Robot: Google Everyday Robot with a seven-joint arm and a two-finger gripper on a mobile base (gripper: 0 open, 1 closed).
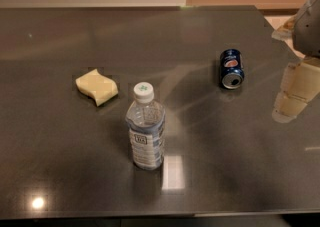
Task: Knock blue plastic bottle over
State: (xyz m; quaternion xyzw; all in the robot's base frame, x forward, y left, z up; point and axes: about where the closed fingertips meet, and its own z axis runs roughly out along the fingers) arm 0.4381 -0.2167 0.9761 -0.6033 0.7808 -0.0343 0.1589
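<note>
The blue plastic bottle (146, 133) stands upright on the dark table (60, 171), a little left of centre near the front. It is clear and bluish, with a white cap bearing a green mark and a white-blue label. My gripper (292, 96) hangs at the right edge of the view over the table's right side. It is well to the right of the bottle and apart from it. Part of the arm is cut off by the frame edge.
A dark blue soda can (231, 68) lies on its side between the bottle and the gripper, further back. A yellow sponge (96, 86) lies to the bottle's back left. The table's front edge runs along the bottom of the view.
</note>
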